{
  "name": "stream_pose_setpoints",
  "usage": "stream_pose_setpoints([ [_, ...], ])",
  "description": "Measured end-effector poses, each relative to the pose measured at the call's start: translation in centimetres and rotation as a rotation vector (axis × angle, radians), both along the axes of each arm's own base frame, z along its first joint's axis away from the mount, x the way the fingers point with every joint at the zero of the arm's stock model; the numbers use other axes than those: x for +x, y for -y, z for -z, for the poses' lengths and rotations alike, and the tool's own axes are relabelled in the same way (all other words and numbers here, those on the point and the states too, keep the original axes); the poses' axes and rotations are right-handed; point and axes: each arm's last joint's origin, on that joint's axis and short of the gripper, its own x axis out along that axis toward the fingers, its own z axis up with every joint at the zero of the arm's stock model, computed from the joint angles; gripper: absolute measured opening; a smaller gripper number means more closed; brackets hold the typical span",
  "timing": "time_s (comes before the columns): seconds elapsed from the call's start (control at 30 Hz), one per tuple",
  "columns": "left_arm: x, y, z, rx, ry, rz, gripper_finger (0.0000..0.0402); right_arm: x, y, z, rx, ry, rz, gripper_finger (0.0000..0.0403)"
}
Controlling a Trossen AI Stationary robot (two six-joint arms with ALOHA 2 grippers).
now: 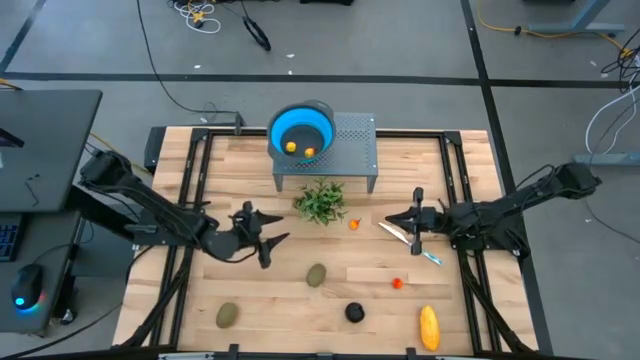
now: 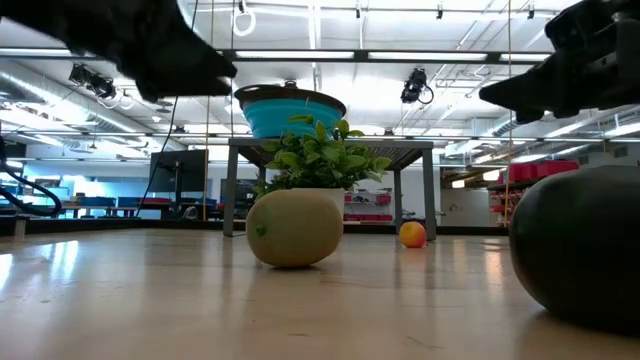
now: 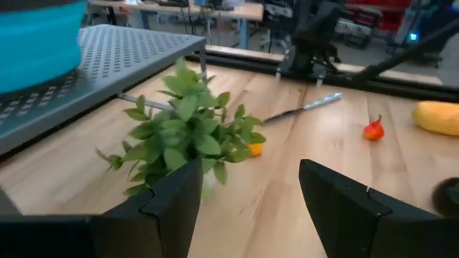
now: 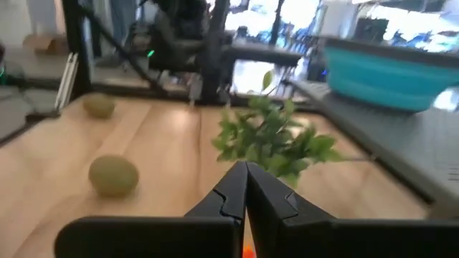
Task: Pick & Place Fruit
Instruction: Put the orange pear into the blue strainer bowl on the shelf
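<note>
Several fruits lie on the wooden table: a tiny orange one (image 1: pixel 354 224) (image 2: pixel 413 234), a tiny red one (image 1: pixel 397 283) (image 3: pixel 372 130), two olive-green ovals (image 1: pixel 316 274) (image 1: pixel 228 315), a black ball (image 1: pixel 354 312) (image 2: pixel 580 245) and a yellow oblong (image 1: pixel 429 327). Two more orange pieces sit in the blue bowl (image 1: pixel 300 130). My left gripper (image 1: pixel 272 228) (image 3: pixel 247 172) hovers open left of the plant, holding nothing. My right gripper (image 1: pixel 390 219) (image 4: pixel 242 168) is shut, just right of the tiny orange fruit and pointing toward it.
The blue bowl stands on a grey perforated metal stand (image 1: pixel 345 150) at the far middle. A leafy green plant tuft (image 1: pixel 320 202) (image 3: pixel 186 136) sits in front of it, between the grippers. A white knife with a blue handle (image 1: pixel 410 242) lies under my right gripper.
</note>
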Motion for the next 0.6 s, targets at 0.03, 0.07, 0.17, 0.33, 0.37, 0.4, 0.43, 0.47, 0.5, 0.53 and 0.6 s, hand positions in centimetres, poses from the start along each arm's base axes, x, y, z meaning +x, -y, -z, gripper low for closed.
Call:
stream_pose_setpoints([
  [0.03,-0.2,-0.2,0.4,-0.002,0.011,-0.006,0.0240,0.3,-0.1,0.0,-0.008,-0.026,-0.003,0.0017],
  [0.07,-0.4,-0.4,0.7,-0.001,0.017,-0.013,0.0240,0.7,-0.2,0.0,-0.015,-0.048,-0.003,0.0017],
  [0.17,-0.9,-0.8,1.7,0.001,0.017,-0.038,0.0240,2.0,-0.5,-0.1,-0.038,-0.101,-0.002,0.0018],
  [0.33,-1.3,-1.0,2.3,-0.001,0.008,-0.056,0.0240,4.1,-0.5,0.3,0.013,-0.190,-0.043,0.0041],
  [0.37,-1.4,-1.1,2.5,-0.004,0.007,-0.057,0.0240,4.6,-0.5,0.6,0.027,-0.211,-0.030,0.0049],
  [0.4,-1.5,-1.1,2.6,-0.002,0.002,-0.059,0.0240,4.9,-0.4,0.8,0.037,-0.228,-0.013,0.0058],
  [0.43,-1.6,-1.2,2.8,0.001,-0.001,-0.062,0.0240,5.3,-0.3,0.9,0.046,-0.242,0.003,0.0067],
  [0.47,-1.7,-1.2,2.9,0.004,-0.001,-0.068,0.0240,5.8,-0.3,1.0,0.056,-0.252,0.016,0.0075],
  [0.5,-1.8,-1.3,3.0,0.005,0.003,-0.074,0.0240,6.3,-0.2,1.1,0.061,-0.263,0.031,0.0084],
  [0.53,-1.8,-1.3,3.0,0.004,0.005,-0.077,0.0240,6.8,-0.1,1.2,0.064,-0.276,0.046,0.0091],
  [0.6,-1.8,-1.3,3.0,0.002,0.008,-0.075,0.0240,7.8,0.1,1.5,0.066,-0.297,0.094,0.0103],
])
